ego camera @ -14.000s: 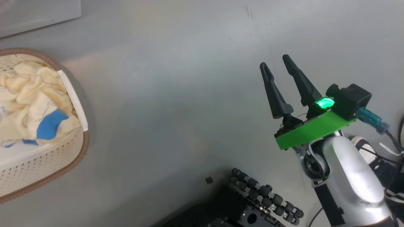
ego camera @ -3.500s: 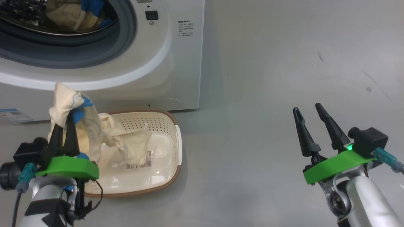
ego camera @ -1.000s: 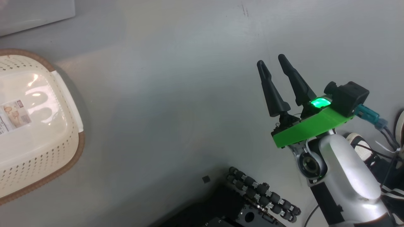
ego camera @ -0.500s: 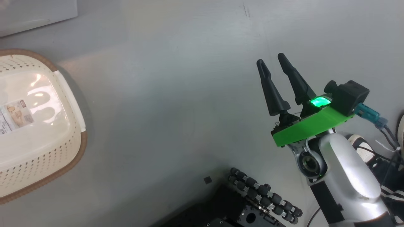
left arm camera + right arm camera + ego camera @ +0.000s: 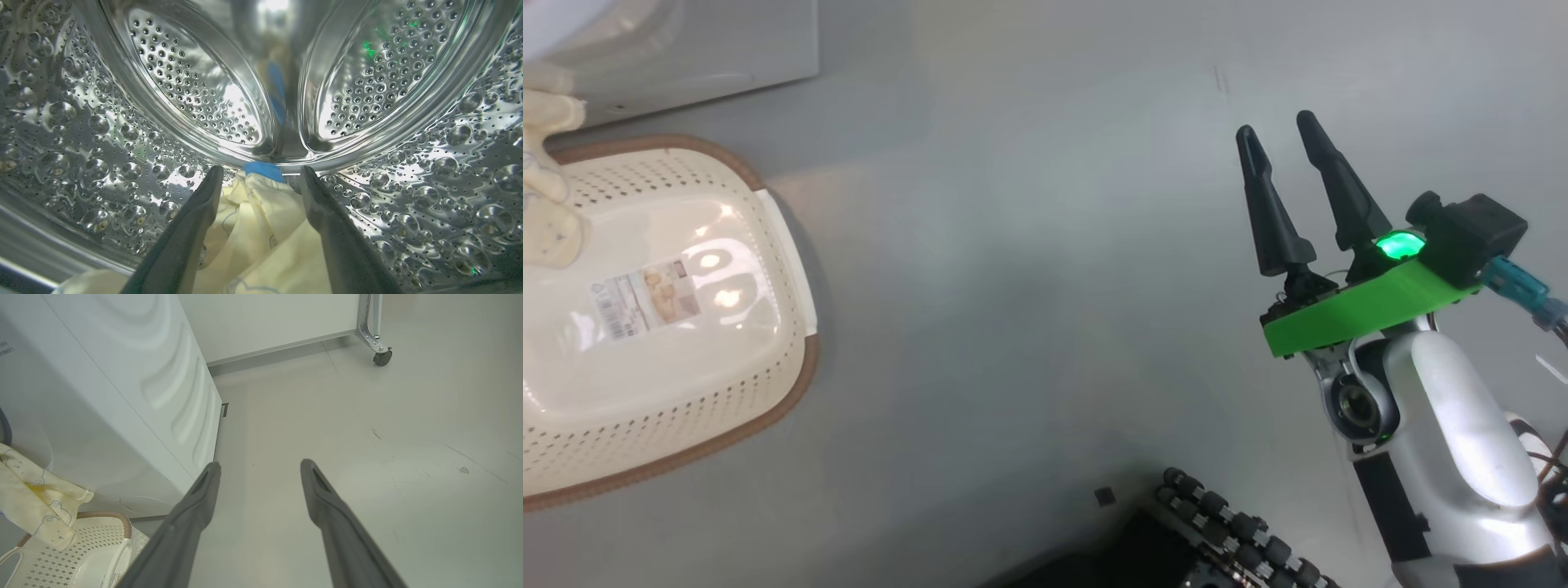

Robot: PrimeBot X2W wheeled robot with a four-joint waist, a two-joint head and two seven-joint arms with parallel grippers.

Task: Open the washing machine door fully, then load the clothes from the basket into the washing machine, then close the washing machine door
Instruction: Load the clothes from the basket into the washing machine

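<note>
Loading step, likely near its end. Left gripper (image 5: 260, 171) was inside the drum (image 5: 196, 94), fingers apart, clothes (image 5: 261, 232) loose between them. One garment (image 5: 36, 498) hung out above the basket (image 5: 800, 384). Right gripper (image 5: 1276, 124) was idle, fingers apart. Next: tuck that garment in.

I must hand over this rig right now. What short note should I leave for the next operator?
Left gripper: jaws open, inside the drum, clothes lying between the jaws.
Right gripper: jaws open, holding nothing, above the floor.
Basket: no clothes inside, at the washing machine front.
Done: clothes loaded into the drum.
Left: one cloth end hangs outside over the basket; push it in, pull the left arm out, close the door.
</note>
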